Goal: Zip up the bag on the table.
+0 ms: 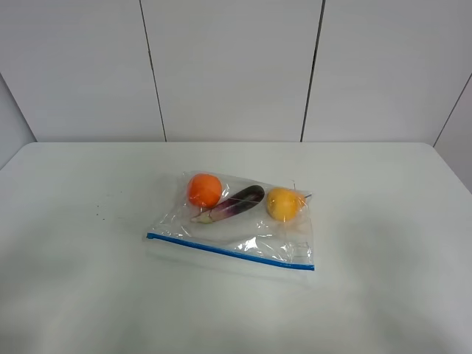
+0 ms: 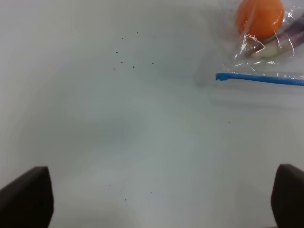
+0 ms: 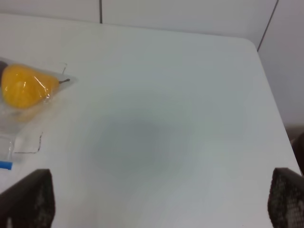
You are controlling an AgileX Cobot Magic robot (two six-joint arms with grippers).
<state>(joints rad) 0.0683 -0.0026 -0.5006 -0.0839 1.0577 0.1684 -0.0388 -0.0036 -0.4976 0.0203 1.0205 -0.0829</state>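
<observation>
One clear crinkly plastic zip bag [image 1: 232, 225] with a blue zipper strip [image 1: 229, 252] lies mid-table on the white matte table [image 1: 383, 243], holding three items: one orange fruit [image 1: 204, 189], one purple eggplant [image 1: 230, 204], one yellow fruit [image 1: 284, 203]. Two end effectors, left end effector [image 2: 161, 197] and right end effector [image 3: 161, 199], spread wide, holding nothing.

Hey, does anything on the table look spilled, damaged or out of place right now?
Nothing stands out. The bag lies flat on the table, at a slight angle, with the orange fruit, eggplant and yellow fruit all inside. Only a few tiny dark specks mark the tabletop.
</observation>
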